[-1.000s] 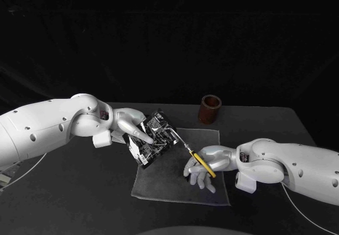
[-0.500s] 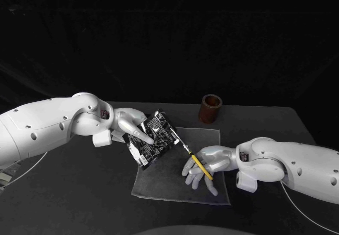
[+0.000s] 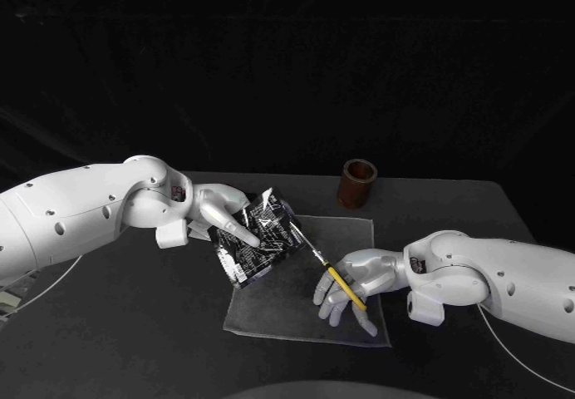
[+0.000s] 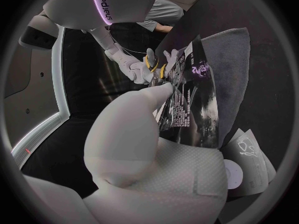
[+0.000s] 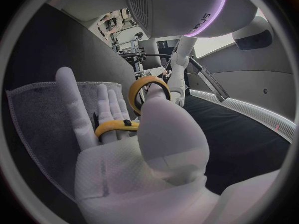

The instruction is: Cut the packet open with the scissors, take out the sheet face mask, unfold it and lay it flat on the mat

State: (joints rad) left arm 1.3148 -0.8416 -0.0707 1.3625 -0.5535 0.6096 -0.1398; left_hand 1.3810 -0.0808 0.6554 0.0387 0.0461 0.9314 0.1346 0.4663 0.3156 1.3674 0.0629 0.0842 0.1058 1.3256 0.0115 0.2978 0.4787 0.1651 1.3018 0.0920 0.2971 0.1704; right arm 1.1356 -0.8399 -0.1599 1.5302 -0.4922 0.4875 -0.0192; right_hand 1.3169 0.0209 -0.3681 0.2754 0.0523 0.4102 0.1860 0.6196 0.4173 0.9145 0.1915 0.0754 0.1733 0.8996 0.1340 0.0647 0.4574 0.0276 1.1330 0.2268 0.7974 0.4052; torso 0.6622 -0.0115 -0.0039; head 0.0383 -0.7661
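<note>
My left hand (image 3: 222,218) holds the black packet (image 3: 255,236) with white print tilted above the left part of the grey mat (image 3: 293,312). In the left wrist view the packet (image 4: 190,102) stands on edge past my fingers (image 4: 134,119). My right hand (image 3: 354,283) grips the yellow-handled scissors (image 3: 336,274) over the mat's right side. Their metal blades point up-left and reach the packet's right edge. The right wrist view shows the yellow handle loops (image 5: 146,92) around my fingers (image 5: 74,104), with the mat (image 5: 37,119) beneath.
A brown cylindrical cup (image 3: 356,184) stands upright on the black table (image 3: 120,332) behind the mat, to the right of the packet. White paper slips (image 4: 249,152) lie beside the mat in the left wrist view.
The right hand has shifted slightly and the scissors' blades are still at the packet's right edge. The left hand has tipped the packet a little.
</note>
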